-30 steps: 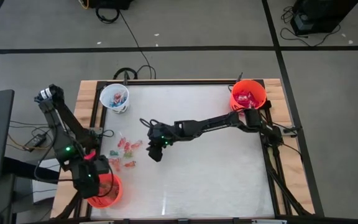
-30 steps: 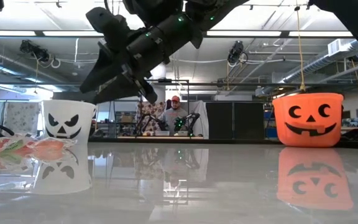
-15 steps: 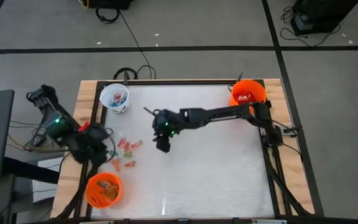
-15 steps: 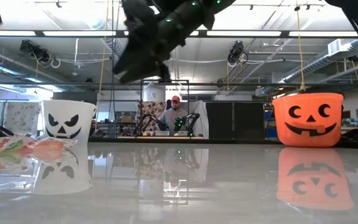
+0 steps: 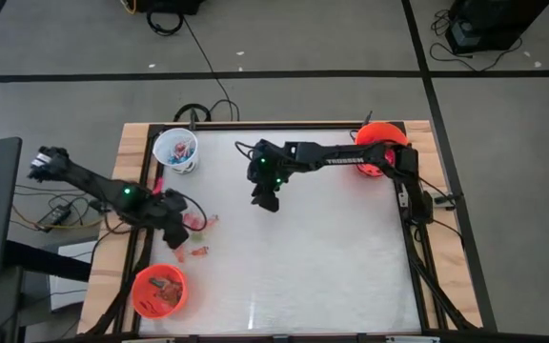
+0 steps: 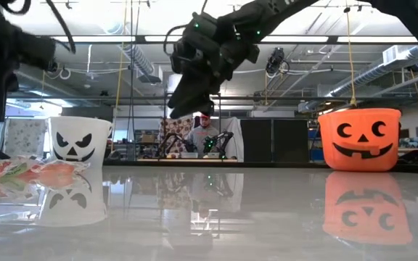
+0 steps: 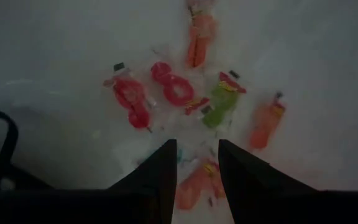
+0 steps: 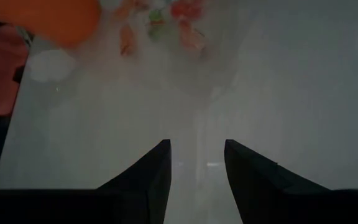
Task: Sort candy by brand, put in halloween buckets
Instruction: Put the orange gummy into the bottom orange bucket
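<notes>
Left end effector [image 5: 176, 235] is hovering low over the candy [image 5: 196, 229] pile at the counter's [image 5: 332, 257] left side, fingers [image 7: 157, 177] parted w/ nothing between them. Right end effector [image 5: 265, 198] is hanging above mid-counter, fingers [image 8: 151, 174] apart & empty. White bucket [image 5: 175, 150] is sitting at back-left, one orange bucket [image 5: 158, 291] front-left, the other orange bucket [image 5: 381, 148] back-right.

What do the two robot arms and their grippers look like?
Both arms are dark, slim and jointed, with small green lights. The right arm bears pale lettering along its long link. The left gripper and the right gripper each have two dark, tapered fingers.
</notes>
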Action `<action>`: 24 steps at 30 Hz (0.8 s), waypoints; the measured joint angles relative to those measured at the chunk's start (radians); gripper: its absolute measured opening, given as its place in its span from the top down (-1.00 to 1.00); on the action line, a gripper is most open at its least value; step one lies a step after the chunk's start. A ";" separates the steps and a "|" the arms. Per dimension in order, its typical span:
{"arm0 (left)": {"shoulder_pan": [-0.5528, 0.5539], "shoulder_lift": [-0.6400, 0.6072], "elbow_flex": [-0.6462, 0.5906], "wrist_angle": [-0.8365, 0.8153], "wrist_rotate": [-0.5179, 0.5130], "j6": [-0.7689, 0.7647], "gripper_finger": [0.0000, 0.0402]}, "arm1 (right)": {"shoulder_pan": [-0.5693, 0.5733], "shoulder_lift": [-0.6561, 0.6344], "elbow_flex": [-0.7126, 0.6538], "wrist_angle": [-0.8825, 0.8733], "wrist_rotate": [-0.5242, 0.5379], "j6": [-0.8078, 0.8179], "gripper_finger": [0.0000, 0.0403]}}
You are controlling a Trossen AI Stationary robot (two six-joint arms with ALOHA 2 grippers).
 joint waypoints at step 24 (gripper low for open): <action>0.088 0.408 -0.061 0.093 0.252 -0.017 0.36 | 0.129 0.000 -0.012 0.105 0.046 0.193 0.21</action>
